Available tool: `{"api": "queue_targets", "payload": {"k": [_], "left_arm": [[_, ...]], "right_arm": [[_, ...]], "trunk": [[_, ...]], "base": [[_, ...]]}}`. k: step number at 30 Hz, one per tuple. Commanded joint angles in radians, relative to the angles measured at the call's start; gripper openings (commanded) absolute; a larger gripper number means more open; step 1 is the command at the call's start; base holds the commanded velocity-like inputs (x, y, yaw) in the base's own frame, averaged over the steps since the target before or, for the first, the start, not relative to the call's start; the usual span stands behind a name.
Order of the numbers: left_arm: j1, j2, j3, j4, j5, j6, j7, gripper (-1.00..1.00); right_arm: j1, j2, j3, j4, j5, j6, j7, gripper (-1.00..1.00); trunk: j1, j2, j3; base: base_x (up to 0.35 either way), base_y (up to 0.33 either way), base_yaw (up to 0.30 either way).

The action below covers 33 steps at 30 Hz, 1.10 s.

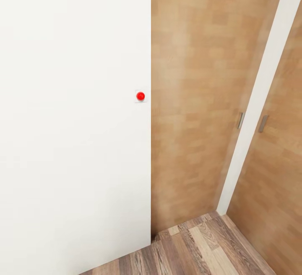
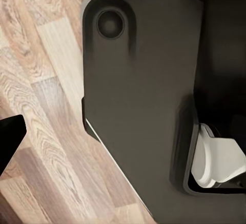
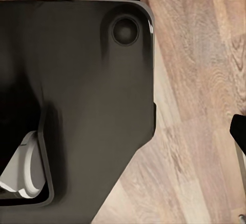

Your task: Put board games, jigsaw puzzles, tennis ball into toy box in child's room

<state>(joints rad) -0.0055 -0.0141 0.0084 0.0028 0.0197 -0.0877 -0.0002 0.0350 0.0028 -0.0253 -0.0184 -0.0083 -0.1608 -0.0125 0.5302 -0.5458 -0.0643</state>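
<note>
Nearest, in both wrist views, the robot's own dark base (image 2: 138, 96) is being looked down on, with plank flooring (image 2: 46, 96) showing beside it. A black sliver at each picture's edge may be a claw fingertip, so whether either claw is spread or pressed together cannot be told. Farther off, a white panel (image 1: 71, 132) with a red button (image 1: 140, 95) and wooden doors (image 1: 193, 98) are being faced (apparently a travelling step). None of the toys is being seen; turning toward the child's room is being called for next.
</note>
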Motion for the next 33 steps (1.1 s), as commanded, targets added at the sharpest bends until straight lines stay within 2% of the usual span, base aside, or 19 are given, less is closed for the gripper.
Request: {"api": "queue_targets", "payload": {"k": [1, 21, 33], "left_arm": [[-0.001, 0.0, 0.001, 0.001, 0.002, -0.004, 0.0, 1.0], [-0.001, 0.0, 0.0, 0.0, 0.002, -0.003, 0.0, 1.0], [-0.001, 0.001, 0.0, 0.0, 0.002, -0.003, 0.0, 1.0]], "right_arm": [[0.0, 0.0, -0.002, -0.002, -0.001, -0.002, -0.001, 1.0], [0.0, 0.0, -0.002, -0.002, -0.001, -0.002, -0.001, 1.0], [0.0, 0.0, -0.002, -0.002, -0.001, -0.002, -0.001, 1.0]], "trunk": [[-0.004, 0.006, 0.002], [-0.08, 0.146, 0.064], [-0.08, 0.146, 0.064]], "base": [[0.0, 0.0, 0.0], [0.0, 0.0, 0.0], [0.0, 0.0, 0.0]]}}
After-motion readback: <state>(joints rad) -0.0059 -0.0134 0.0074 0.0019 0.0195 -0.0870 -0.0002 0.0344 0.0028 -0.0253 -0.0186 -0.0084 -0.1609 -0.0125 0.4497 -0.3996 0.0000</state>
